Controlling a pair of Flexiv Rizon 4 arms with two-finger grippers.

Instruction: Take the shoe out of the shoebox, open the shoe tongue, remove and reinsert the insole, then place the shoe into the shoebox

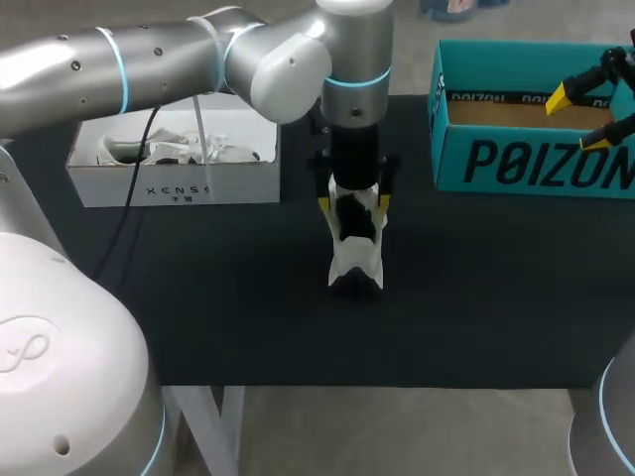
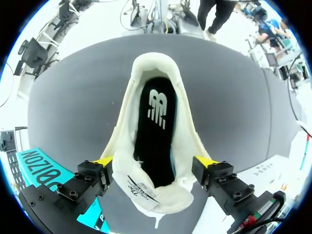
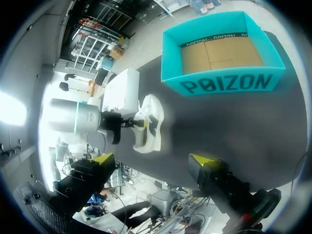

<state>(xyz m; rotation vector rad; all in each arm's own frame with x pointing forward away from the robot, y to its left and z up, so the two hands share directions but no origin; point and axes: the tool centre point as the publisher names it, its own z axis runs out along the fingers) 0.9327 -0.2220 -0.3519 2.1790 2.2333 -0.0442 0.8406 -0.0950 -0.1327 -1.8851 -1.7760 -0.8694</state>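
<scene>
Near the middle of the worktop, the white shoe (image 1: 355,253) rests sole-down with the left gripper (image 1: 354,201) open around its collar, a yellow tip on each side. Over the teal shoebox (image 1: 516,164) at the far right corner, the right gripper (image 1: 593,111) hangs wide open and empty. The shoe looks light and soft-walled; the firmer heel seems the safer hold.

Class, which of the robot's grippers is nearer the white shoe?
Left. The left gripper stands open around the white shoe; the right gripper hangs open at the teal shoebox, apart from the shoe.
</scene>
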